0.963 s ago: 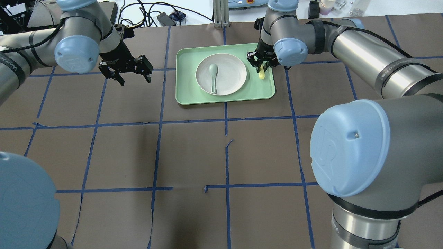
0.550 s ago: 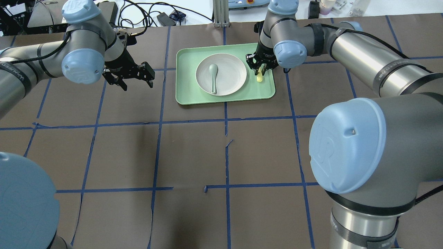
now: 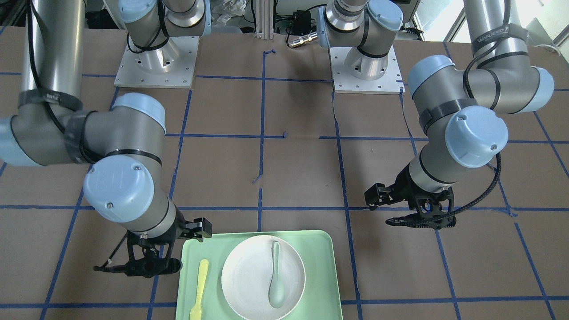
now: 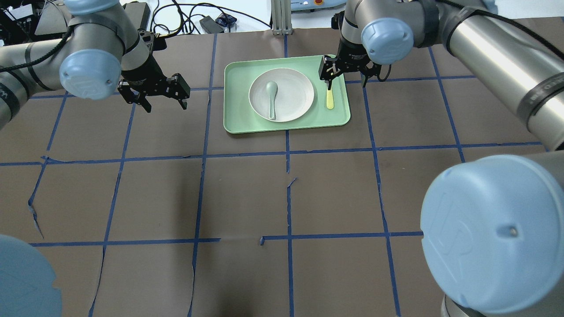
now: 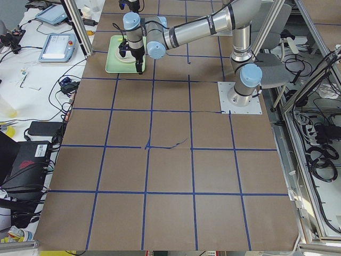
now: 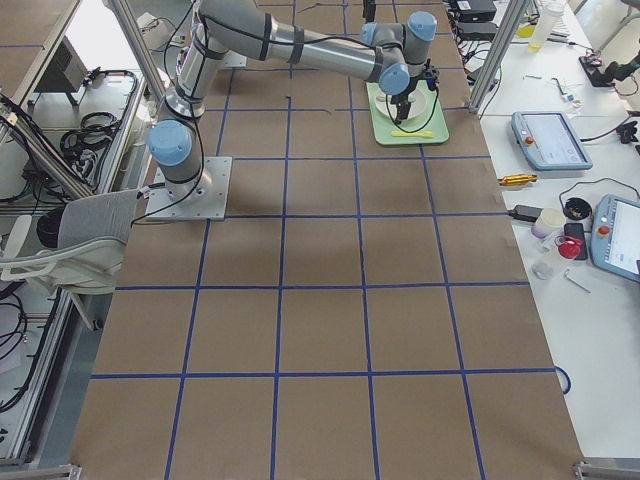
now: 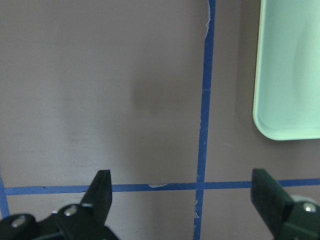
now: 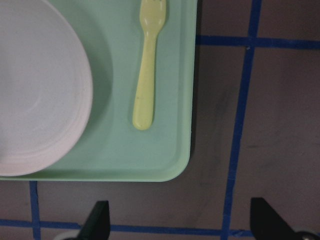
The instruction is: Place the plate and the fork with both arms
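Note:
The off-white plate [image 4: 294, 94] sits in the middle of the mint-green tray [image 4: 238, 119]. The pale-yellow fork [image 4: 329, 97] lies flat on the tray, right of the plate and apart from it. My right gripper [image 4: 346, 75] is open and empty, raised above the tray's right edge; the right wrist view shows the fork [image 8: 146, 75], the plate [image 8: 40, 90] and the tray's corner [image 8: 167, 162] beneath it. My left gripper [image 4: 164, 103] is open and empty above bare table left of the tray; the left wrist view shows only the tray's corner [image 7: 285, 100].
A grey-green spoon [image 4: 271, 99] lies on the plate. Brown paper with a blue tape grid covers the table. Cables and devices [image 4: 207, 20] lie beyond the far edge. The arm bases [image 3: 153, 62] stand on the robot's side.
My right gripper has opened and let go of the fork, which now lies flat on the tray, and has lifted away. My left gripper has shifted slightly left, still open.

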### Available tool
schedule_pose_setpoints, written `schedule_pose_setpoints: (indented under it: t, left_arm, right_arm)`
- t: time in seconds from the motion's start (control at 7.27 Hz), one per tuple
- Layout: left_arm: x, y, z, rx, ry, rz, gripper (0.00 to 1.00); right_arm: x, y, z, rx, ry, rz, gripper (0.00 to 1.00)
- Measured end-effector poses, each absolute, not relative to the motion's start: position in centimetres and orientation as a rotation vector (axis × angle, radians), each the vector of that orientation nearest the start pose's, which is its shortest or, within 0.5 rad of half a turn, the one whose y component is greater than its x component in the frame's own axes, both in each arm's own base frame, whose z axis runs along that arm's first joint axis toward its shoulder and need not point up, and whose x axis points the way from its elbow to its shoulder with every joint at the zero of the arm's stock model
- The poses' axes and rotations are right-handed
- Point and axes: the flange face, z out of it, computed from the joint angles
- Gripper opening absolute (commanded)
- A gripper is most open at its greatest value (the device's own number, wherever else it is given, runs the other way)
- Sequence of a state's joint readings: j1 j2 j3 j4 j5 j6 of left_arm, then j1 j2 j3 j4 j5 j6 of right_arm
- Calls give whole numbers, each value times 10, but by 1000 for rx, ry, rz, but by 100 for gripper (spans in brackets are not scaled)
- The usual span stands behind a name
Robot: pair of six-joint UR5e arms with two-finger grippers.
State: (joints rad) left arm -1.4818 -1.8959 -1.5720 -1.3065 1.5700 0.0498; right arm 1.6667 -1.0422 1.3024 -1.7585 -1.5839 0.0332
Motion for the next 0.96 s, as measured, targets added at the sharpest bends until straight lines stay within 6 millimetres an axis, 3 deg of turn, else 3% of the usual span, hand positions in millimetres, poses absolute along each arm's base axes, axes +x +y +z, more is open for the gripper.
schedule_pose_setpoints:
  t: [0.28,0.41,0.69,0.96]
  left_arm:
    - [-104,-587,366,-113,3105,179,100]
    - [-123,-573,379,-146,3098,196,100]
    - [-148,-544,405,-163,3094,228,100]
    - [-155,-514,434,-150,3089,269,100]
  right_arm:
    - [187,-620,390,-122,3191,221,100]
    - [185,-595,413,-120,3192,236,100]
    - [182,-548,429,-111,3188,234,100]
    - [184,-530,436,-92,3163,202,100]
